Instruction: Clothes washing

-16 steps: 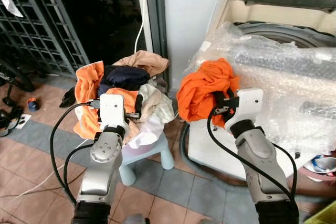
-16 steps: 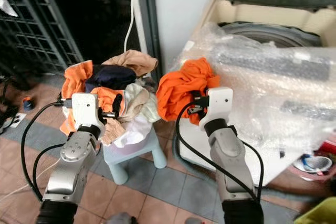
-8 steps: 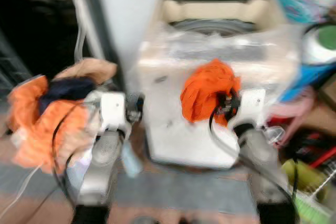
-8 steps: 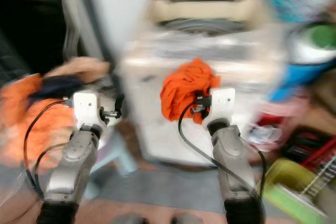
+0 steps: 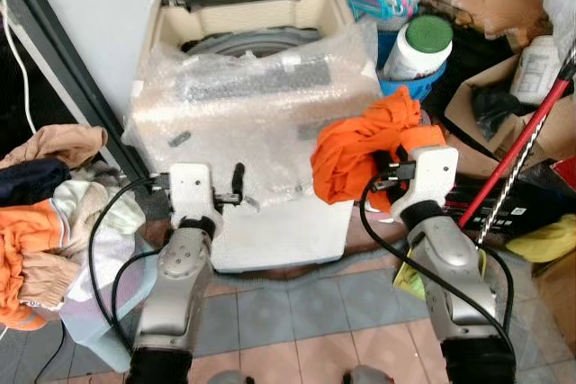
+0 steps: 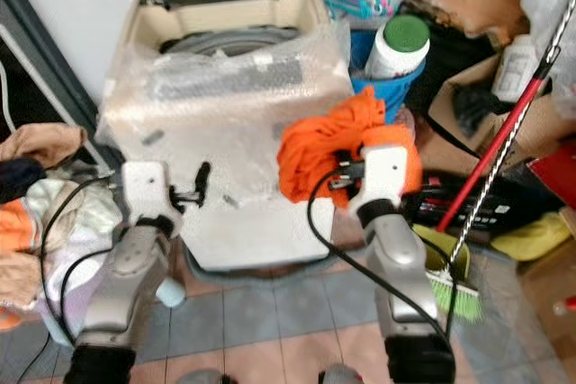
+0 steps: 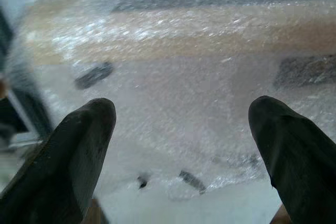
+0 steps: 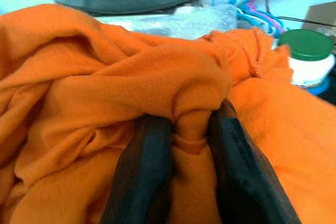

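My right gripper (image 8: 189,166) is clamped on a fold of the orange garment (image 5: 360,155), which hangs bunched in the air just beside the front right corner of the top-loading washing machine (image 5: 247,123), below the level of its open tub (image 5: 247,42). In the right wrist view the cloth bulges in a tight pleat between my two black fingers (image 8: 144,171), so the hold looks firm though shallow. The garment reads as a soft, knitted, light thing: it will sag, drape and swing, not slip as a hard object would, and loose tails may catch on the bubble wrap (image 5: 261,101) covering the machine's front and control edge. I judge the gathered middle to be the best place to hold, as now, so little trails. My left gripper (image 7: 181,145) hovers with fingers spread wide and nothing between them, facing the wrapped front near the machine's left corner. More laundry (image 5: 45,213) is heaped to the machine's left.
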